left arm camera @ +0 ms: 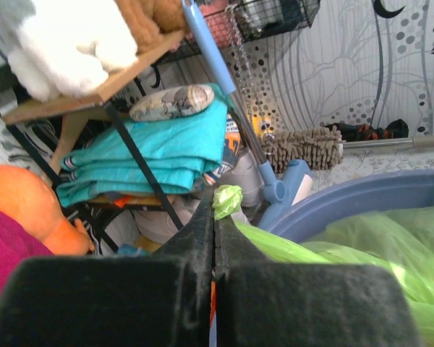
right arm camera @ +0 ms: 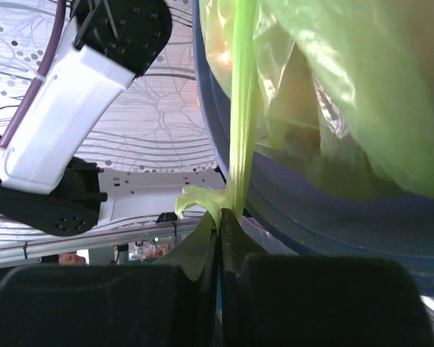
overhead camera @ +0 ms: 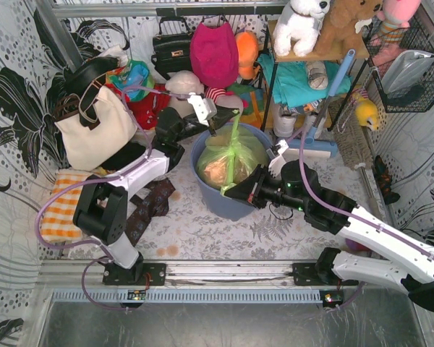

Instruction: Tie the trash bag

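The trash bag (overhead camera: 230,160), thin light-green plastic with pinkish paper showing through, sits inside the round blue bin (overhead camera: 203,182). Two twisted strips run from its gathered top. My left gripper (overhead camera: 215,129) is at the bin's far rim, shut on one strip, whose crumpled end (left arm camera: 228,200) pokes past my left gripper (left arm camera: 215,217). My right gripper (overhead camera: 228,191) is at the near rim, shut on the other strip (right arm camera: 240,108), which is stretched taut down from the bag (right arm camera: 362,87) to my right gripper (right arm camera: 219,220). The bag (left arm camera: 362,246) fills the bin (left arm camera: 362,199).
A white tote bag (overhead camera: 94,130) and an orange checked cloth (overhead camera: 61,210) lie at the left. A shelf with plush toys (overhead camera: 304,29), folded teal cloth (left arm camera: 152,155) and a blue mop handle (left arm camera: 217,72) stand behind the bin. A wire basket (overhead camera: 409,72) hangs at the right.
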`<action>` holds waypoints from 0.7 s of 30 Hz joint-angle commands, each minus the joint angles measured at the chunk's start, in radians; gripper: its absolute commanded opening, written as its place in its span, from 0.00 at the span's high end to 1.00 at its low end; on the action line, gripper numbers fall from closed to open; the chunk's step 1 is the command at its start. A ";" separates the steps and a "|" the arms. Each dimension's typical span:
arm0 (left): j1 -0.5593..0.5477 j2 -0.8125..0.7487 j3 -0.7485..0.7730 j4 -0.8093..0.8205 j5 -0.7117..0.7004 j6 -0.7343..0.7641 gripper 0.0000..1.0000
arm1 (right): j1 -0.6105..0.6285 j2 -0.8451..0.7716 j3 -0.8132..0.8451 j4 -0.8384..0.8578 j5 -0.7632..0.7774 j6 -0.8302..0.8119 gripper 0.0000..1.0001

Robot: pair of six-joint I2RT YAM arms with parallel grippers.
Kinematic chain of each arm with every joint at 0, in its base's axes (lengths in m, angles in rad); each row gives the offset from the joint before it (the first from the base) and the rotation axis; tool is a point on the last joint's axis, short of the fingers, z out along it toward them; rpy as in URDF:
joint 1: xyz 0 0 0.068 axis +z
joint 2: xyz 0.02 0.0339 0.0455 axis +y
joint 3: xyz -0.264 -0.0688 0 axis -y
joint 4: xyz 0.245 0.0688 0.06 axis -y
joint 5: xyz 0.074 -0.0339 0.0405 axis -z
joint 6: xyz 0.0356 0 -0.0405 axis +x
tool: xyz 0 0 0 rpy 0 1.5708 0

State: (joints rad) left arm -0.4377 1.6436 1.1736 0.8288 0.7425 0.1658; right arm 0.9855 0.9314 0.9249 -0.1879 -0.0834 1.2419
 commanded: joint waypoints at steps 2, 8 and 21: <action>0.044 0.046 0.009 0.133 -0.060 -0.062 1.00 | 0.005 -0.024 -0.023 0.031 -0.097 0.005 1.00; 0.073 0.121 0.039 0.196 -0.037 -0.154 1.00 | 0.005 -0.029 -0.021 0.033 -0.108 -0.005 1.00; 0.085 0.175 0.056 0.235 -0.004 -0.219 1.00 | 0.007 -0.060 -0.057 0.066 -0.121 -0.016 1.00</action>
State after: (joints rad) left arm -0.3599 1.8103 1.2114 1.0096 0.7395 -0.0284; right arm 0.9871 0.8909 0.8688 -0.1535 -0.1806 1.2415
